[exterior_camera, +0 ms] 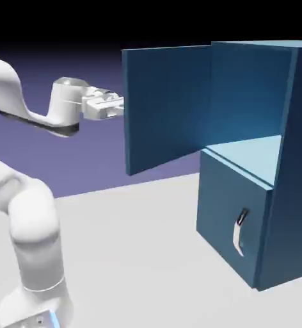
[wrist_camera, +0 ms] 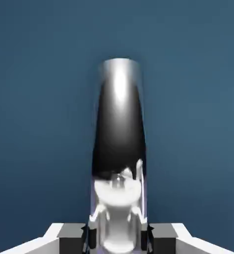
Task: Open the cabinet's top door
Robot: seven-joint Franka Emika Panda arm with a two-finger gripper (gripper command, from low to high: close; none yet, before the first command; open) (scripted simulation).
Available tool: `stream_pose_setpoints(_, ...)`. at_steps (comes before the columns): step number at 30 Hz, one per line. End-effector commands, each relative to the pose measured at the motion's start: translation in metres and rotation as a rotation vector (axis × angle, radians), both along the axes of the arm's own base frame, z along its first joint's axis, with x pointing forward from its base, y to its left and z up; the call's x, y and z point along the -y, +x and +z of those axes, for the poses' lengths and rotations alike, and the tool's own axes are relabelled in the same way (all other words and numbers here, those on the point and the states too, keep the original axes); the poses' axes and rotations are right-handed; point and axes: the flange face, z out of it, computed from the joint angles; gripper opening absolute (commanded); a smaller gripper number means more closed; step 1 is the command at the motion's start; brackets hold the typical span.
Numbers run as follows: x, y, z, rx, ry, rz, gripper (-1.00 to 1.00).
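The tall blue door [exterior_camera: 168, 107] stands swung wide open from the upper part of the cabinet [exterior_camera: 244, 224], its free edge toward nine o'clock and its hinge edge toward three o'clock in the exterior view. Its curved handle [wrist_camera: 120, 129] runs from twelve to six o'clock in the hand view, the lower end between the fingertips of the gripper [wrist_camera: 118, 240], which is closed on it. From the gripper, the door lies toward three o'clock in the exterior view.

dim blue-violet backdrop, bright handle [wrist_camera: 120, 119] glare
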Motion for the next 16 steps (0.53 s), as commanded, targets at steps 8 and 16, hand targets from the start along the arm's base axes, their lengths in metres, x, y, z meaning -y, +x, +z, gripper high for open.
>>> stream_pose_setpoints(8,-0.048,0.011,0.000,0.000,0.000,-0.157,-1.00)
stream_pose_setpoints(16,-0.080,0.023,0.000,0.000,0.000,-0.267,-1.00)
